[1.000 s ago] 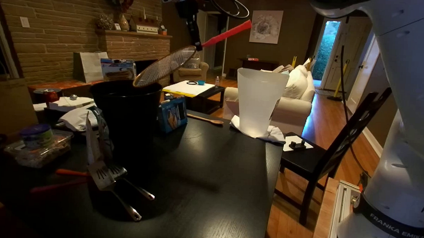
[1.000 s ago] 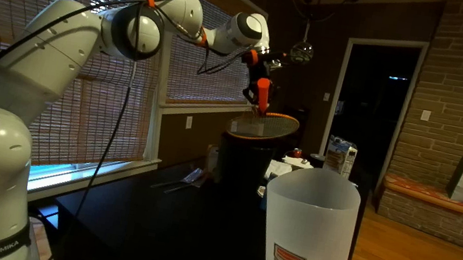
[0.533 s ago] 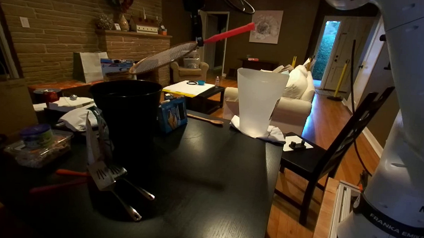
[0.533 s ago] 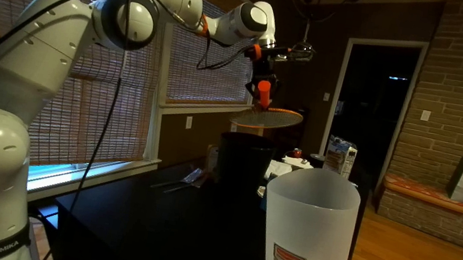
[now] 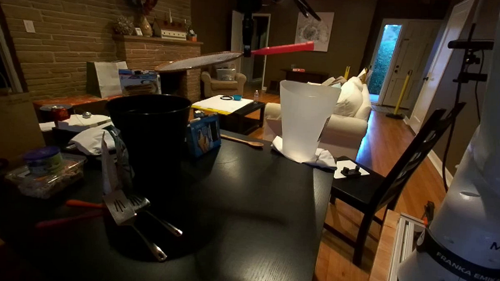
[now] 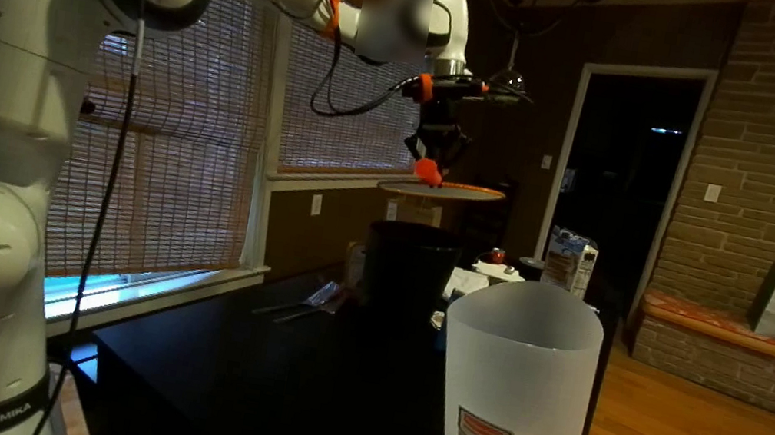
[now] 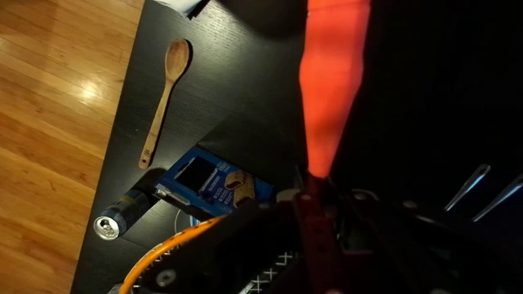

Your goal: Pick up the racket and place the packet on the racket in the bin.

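- The racket (image 5: 201, 60) hangs in the air, head tipped slightly down, above the bin (image 5: 148, 133).
- The gripper (image 5: 247, 54) pinches its shaft, between handle and head.
- The bin stands on the table (image 5: 239, 198), a blue box (image 5: 205, 135) just beside it.

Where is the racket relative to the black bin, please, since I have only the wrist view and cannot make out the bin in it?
Observer: The racket is higher than the rim of the bin, and both exterior views show a gap between the two.
Operator: Thank you; might there be another tall container on the table that I should keep in mind?
Observer: Yes, a white tapered container stands upright there, apart from the bin, as an exterior view shows.
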`<state>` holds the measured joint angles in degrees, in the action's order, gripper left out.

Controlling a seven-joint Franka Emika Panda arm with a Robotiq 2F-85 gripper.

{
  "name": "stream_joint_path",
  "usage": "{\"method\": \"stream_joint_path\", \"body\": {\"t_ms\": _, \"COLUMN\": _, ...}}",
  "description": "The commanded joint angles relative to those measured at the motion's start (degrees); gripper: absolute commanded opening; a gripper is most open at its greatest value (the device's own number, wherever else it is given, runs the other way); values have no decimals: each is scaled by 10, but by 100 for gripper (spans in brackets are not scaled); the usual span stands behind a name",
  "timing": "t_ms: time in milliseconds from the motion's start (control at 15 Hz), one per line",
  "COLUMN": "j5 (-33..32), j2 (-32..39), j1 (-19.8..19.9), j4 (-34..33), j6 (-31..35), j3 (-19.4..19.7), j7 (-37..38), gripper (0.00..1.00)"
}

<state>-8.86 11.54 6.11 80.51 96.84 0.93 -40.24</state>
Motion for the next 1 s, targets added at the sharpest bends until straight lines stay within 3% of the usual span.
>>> {"method": "stream_joint_path", "body": {"t_ms": 0, "j5": 49, "j2": -85, "j1": 18, "j4": 141, "j6": 62, "j3": 0, "j7": -24, "gripper": 3}}
{"method": "stream_joint_path", "body": {"t_ms": 267, "j5": 87, "j2": -135, "j1": 15, "j4": 255, "j6": 105, "j3": 21, "j7": -31, "gripper": 3}}
{"method": "stream_joint_path", "body": {"t_ms": 933, "j5": 103, "j2": -265, "j1": 7, "j4": 573, "j6": 265, "j3": 69, "j7": -69, "gripper": 3}}
